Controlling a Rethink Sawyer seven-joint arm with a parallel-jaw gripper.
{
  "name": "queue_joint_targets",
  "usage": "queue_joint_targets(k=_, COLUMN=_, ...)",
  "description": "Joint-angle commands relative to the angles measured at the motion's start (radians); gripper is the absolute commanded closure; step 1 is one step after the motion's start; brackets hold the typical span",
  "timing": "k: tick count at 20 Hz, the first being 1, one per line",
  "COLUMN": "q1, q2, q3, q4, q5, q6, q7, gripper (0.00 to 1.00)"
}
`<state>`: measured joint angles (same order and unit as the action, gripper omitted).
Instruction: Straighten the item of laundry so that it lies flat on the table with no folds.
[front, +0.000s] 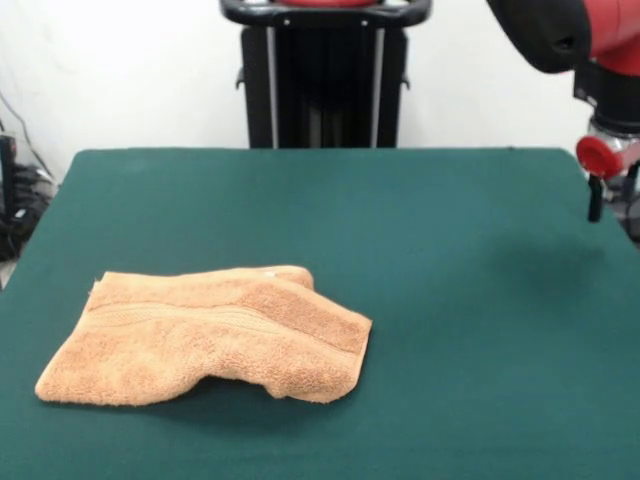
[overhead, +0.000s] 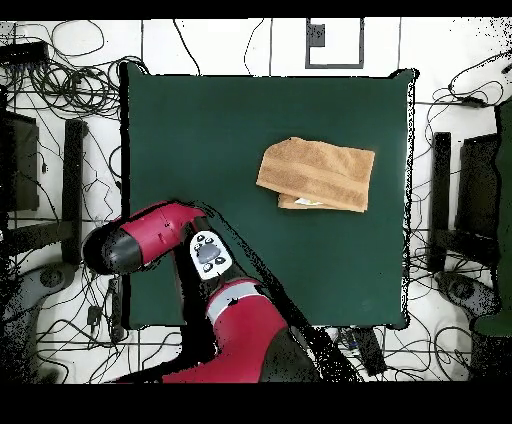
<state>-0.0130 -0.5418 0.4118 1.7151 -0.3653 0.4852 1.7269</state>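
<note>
The item of laundry, an orange-tan terry towel (front: 215, 335), lies on the near left part of the dark green table (front: 450, 300). It is folded over itself, with a woven band stripe across the top layer and a bulging fold at its right end. In the overhead view the towel (overhead: 318, 172) lies right of the table's (overhead: 200, 130) middle, with a lower layer showing under its near edge. My gripper (front: 597, 200) hangs at the table's far right edge, well away from the towel and holding nothing. In the overhead view the red arm (overhead: 150, 240) hides it.
The black pedestal (front: 325, 75) stands behind the table's far edge. The red arm's elbow (overhead: 245, 325) reaches over the table's corner by the robot's base. Cables (overhead: 60, 70) and dark stands (overhead: 440, 200) lie on the floor around the table.
</note>
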Motion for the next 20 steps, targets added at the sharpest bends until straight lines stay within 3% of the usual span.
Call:
queue_joint_targets(k=1, q1=0.137, q2=-0.021, q3=-0.190, q4=-0.004, q5=0.145, q6=0.038, q7=0.440, gripper=0.00)
queue_joint_targets(k=8, q1=0.148, q2=-0.026, q3=-0.219, q4=0.026, q5=0.206, q6=0.004, q7=0.378, gripper=0.00)
queue_joint_targets(k=20, q1=0.082, q2=0.005, q3=-0.212, q4=0.034, q5=0.202, q6=-0.027, q7=0.276, gripper=0.00)
